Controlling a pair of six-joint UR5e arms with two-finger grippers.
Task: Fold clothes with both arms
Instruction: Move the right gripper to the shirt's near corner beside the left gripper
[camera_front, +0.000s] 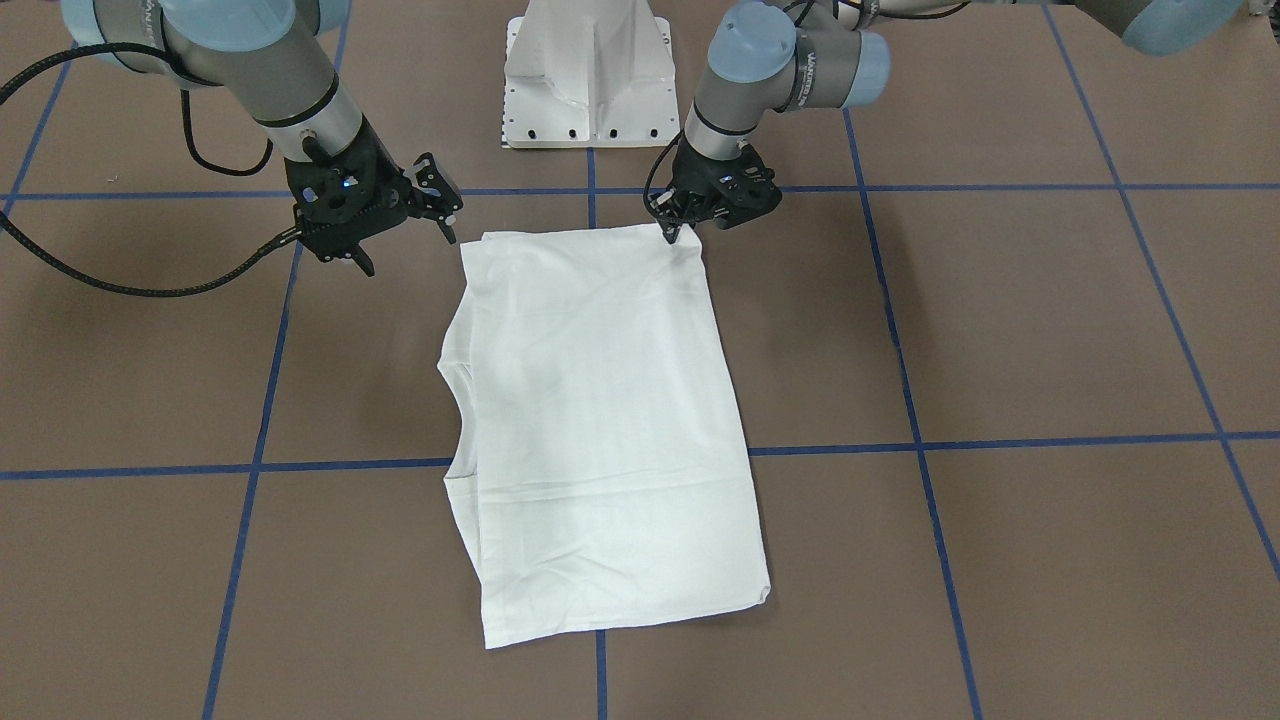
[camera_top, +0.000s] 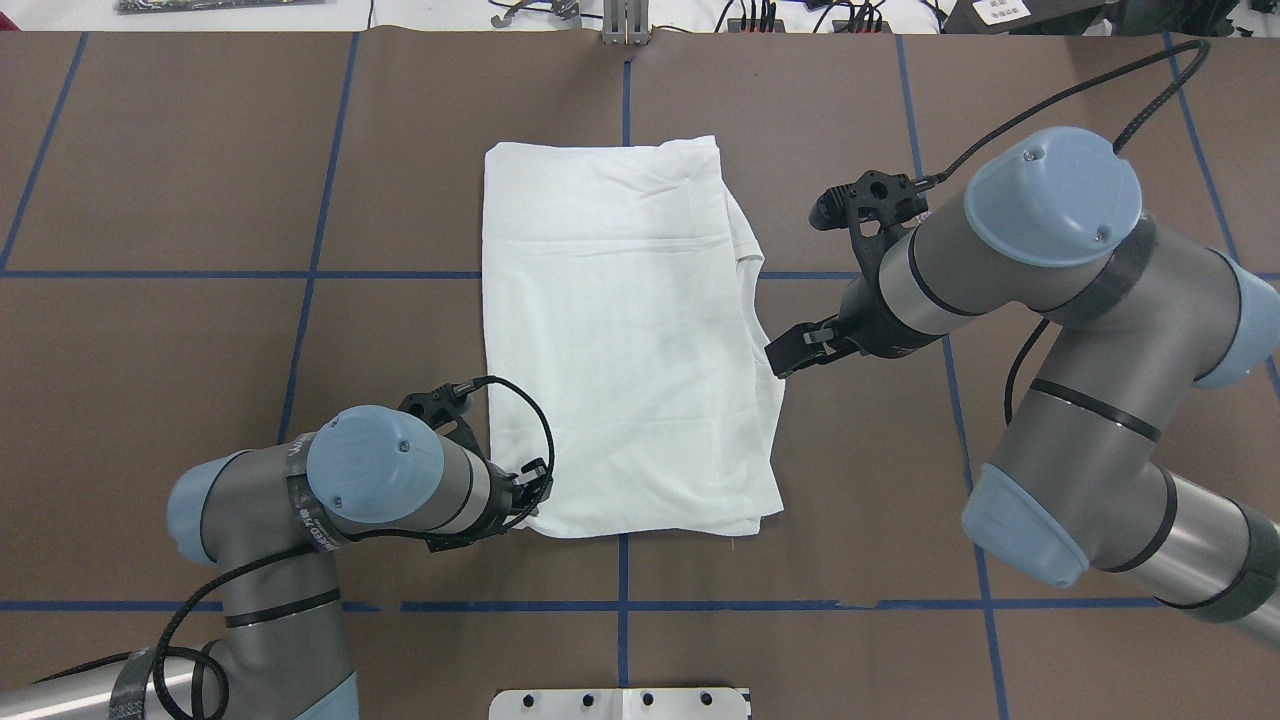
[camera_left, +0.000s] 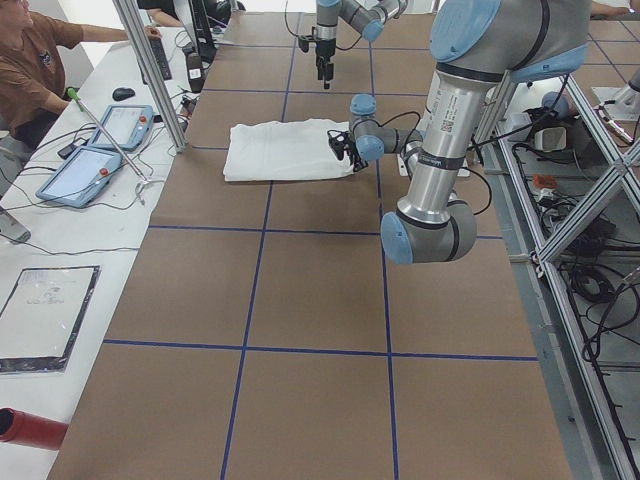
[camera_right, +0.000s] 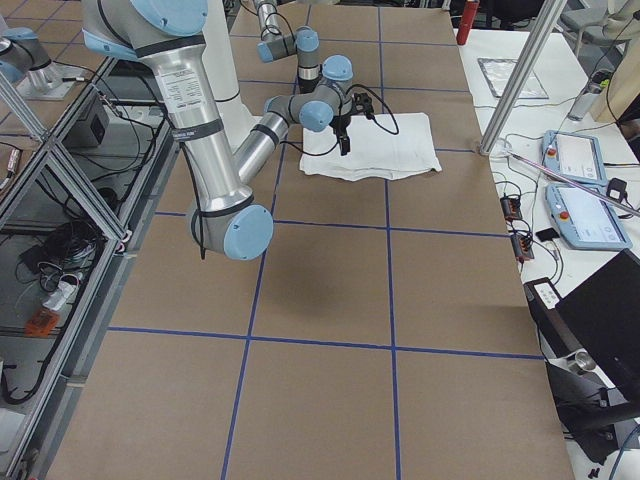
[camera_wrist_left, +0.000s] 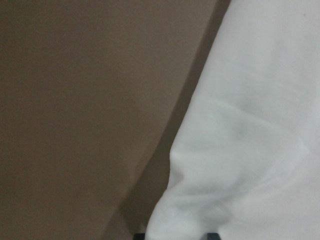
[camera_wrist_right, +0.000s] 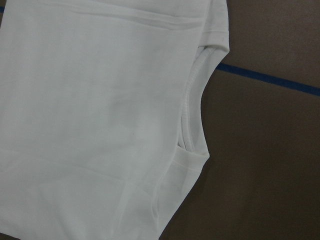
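Observation:
The white shirt (camera_front: 600, 420) (camera_top: 620, 340) lies folded into a flat oblong mid-table, plain side up, with no print showing. Its ribbed collar (camera_wrist_right: 192, 100) (camera_top: 745, 262) sits at the edge facing my right arm. My left gripper (camera_front: 670, 232) (camera_top: 532, 492) is down at the shirt's near corner on my left side, closing on the cloth; the left wrist view is filled by blurred shirt (camera_wrist_left: 250, 125) and brown table. My right gripper (camera_front: 408, 250) (camera_top: 785, 360) hangs open above the table just off the collar-side edge, holding nothing.
The white pedestal base (camera_front: 585, 75) stands at the table's near edge between the arms. Blue tape lines (camera_front: 590, 455) grid the brown tabletop. A person (camera_left: 30, 70), tablets (camera_left: 90, 150) and metal posts (camera_left: 150, 70) line the side bench.

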